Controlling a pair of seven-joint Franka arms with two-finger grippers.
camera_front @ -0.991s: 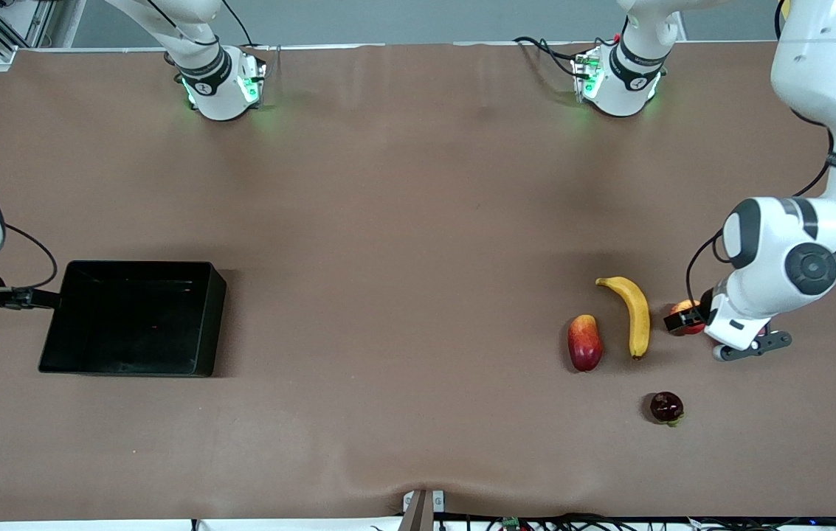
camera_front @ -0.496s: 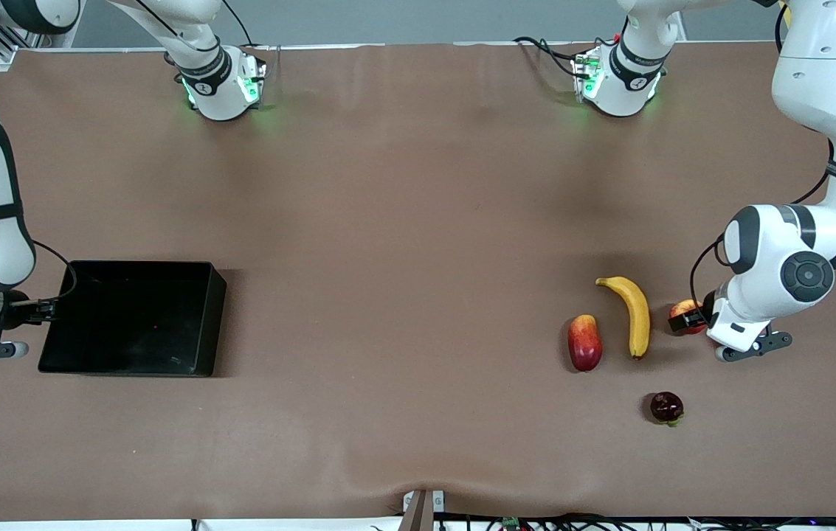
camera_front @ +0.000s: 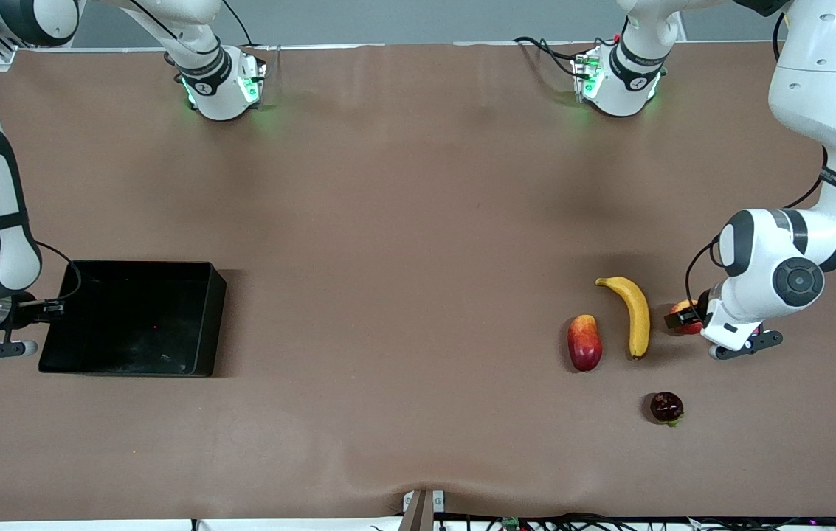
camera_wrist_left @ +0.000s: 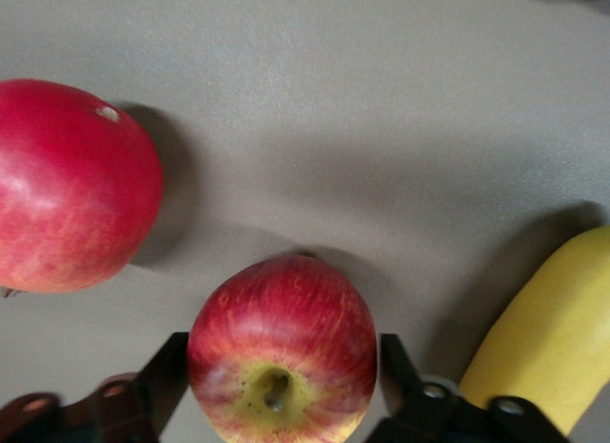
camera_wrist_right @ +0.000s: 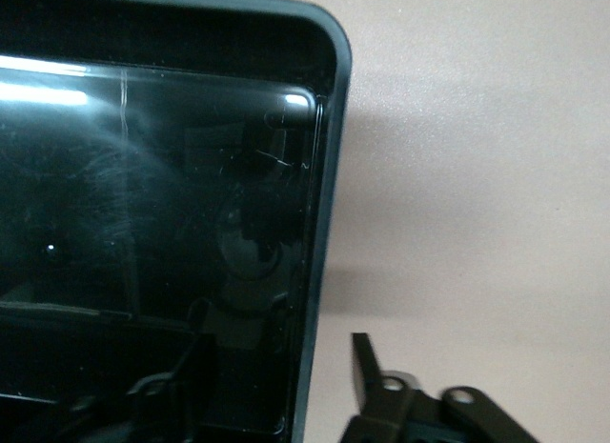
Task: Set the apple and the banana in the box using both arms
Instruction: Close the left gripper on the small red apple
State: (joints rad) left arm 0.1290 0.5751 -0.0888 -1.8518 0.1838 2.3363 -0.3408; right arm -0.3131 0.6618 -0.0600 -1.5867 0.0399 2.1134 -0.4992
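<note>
The left gripper [camera_front: 683, 318] is down at the table around the apple [camera_front: 685, 310], one finger [camera_wrist_left: 164, 378] on each side of the fruit; the wrist view shows the fingers close against its skin, but whether they have clamped on it I cannot tell. The apple sits on the table [camera_front: 418, 221] toward the left arm's end, dimpled top with its stem showing. Just beside it lies the banana [camera_front: 633, 313], and next to that an elongated red-yellow fruit [camera_front: 584, 342]; a dark red round fruit [camera_front: 666, 407] lies nearer the front camera than all of these.

The right gripper [camera_front: 49, 308] is at the box [camera_front: 215, 310], at its end wall toward the right arm's end of the table. Its fingers straddle that wall, one finger [camera_wrist_right: 367, 372] outside and one inside, with a gap visible between the outer finger and the wall [camera_wrist_right: 319, 271]. The box stands flat on the table, glossy black, with nothing in it but reflections.
</note>
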